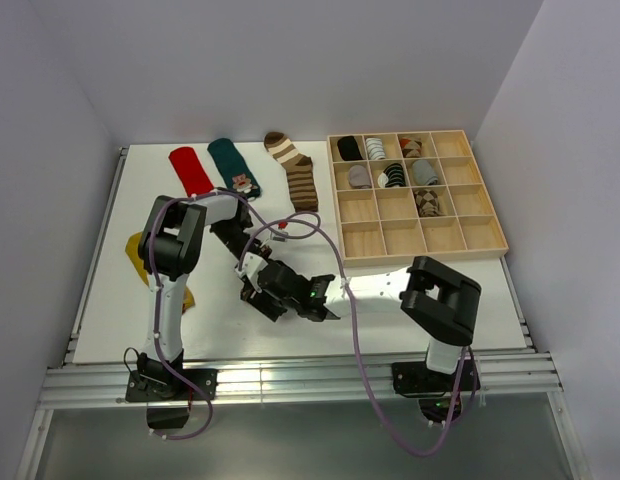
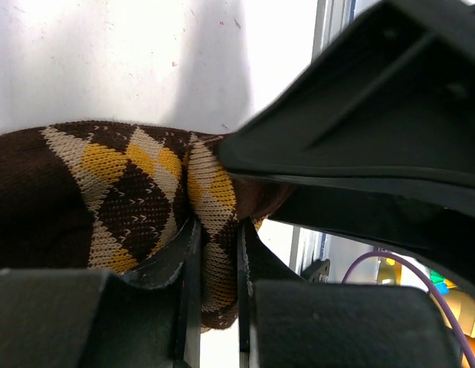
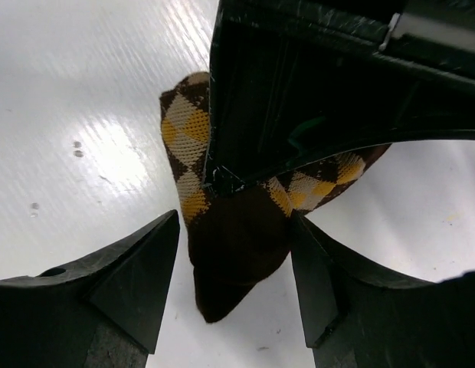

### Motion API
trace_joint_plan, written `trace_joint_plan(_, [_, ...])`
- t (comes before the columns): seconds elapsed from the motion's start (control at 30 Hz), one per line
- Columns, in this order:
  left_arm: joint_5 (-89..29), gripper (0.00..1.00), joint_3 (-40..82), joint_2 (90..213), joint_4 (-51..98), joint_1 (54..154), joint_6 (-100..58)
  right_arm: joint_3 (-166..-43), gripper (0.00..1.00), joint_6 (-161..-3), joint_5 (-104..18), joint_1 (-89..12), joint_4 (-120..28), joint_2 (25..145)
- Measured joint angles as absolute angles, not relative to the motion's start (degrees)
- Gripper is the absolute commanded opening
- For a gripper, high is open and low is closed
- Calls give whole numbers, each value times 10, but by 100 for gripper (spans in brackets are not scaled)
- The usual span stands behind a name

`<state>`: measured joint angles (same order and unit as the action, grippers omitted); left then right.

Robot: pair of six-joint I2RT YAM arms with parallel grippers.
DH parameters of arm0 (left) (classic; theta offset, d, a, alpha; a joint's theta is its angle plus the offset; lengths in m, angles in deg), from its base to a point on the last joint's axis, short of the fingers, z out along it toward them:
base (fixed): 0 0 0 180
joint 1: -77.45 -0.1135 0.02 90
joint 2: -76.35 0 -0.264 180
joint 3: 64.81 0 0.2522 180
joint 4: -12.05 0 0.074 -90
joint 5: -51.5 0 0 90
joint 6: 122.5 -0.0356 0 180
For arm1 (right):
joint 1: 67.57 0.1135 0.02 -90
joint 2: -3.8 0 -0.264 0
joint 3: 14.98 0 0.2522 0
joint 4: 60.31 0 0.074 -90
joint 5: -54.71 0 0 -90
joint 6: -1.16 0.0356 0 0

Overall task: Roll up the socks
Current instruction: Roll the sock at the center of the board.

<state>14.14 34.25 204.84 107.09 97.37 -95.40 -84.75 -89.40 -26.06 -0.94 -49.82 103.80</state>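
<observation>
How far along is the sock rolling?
Done: several rolled socks sit in the wooden tray. In hand: left gripper pinches the argyle sock, right gripper open around its end. Left: red sock, teal sock, striped sock and mustard sock lie unrolled on the table.

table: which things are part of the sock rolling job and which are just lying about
Job: argyle sock, red sock, teal sock, striped sock, yellow sock.
Lying about: tray with rolled socks already in it, purple cable.
</observation>
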Motion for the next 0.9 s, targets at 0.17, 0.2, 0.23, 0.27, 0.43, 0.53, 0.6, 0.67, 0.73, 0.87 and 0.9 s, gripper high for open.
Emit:
trace_joint_plan(0.17, [141, 0, 343, 2049, 1071, 975, -954, -849, 63, -898, -252, -8, -505, 1064])
trace_joint_plan(0.2, [141, 1, 343, 2049, 1071, 975, -954, -850, 61, -898, -250, -8, -506, 1068])
trace_joint_plan(0.23, [141, 1, 343, 2049, 1071, 975, -954, -851, 56, -898, -249, -8, -511, 1074])
trace_joint_plan(0.27, [140, 3, 343, 2049, 1071, 976, -954, -852, 52, -898, -248, -8, -513, 1078])
trace_joint_plan(0.43, [134, 21, 344, 2049, 1072, 975, -949, -855, 13, -898, -238, -1, -515, 1087])
trace_joint_plan(0.53, [128, 29, 345, 2044, 1070, 975, -941, -855, 8, -896, -236, 0, -514, 1087])
trace_joint_plan(0.6, [122, 31, 347, 2038, 1066, 976, -941, -855, 8, -892, -236, -1, -517, 1087])
trace_joint_plan(0.67, [116, 32, 352, 2035, 1065, 978, -940, -855, 6, -889, -237, -3, -519, 1087])
trace_joint_plan(0.73, [112, 32, 354, 2029, 1060, 980, -940, -855, 6, -886, -237, -7, -519, 1087])
trace_joint_plan(0.87, [104, 37, 356, 2015, 1044, 982, -938, -855, 4, -885, -237, -9, -519, 1087])
trace_joint_plan(0.9, [102, 37, 358, 2013, 1042, 982, -935, -855, 4, -885, -236, -10, -519, 1087])
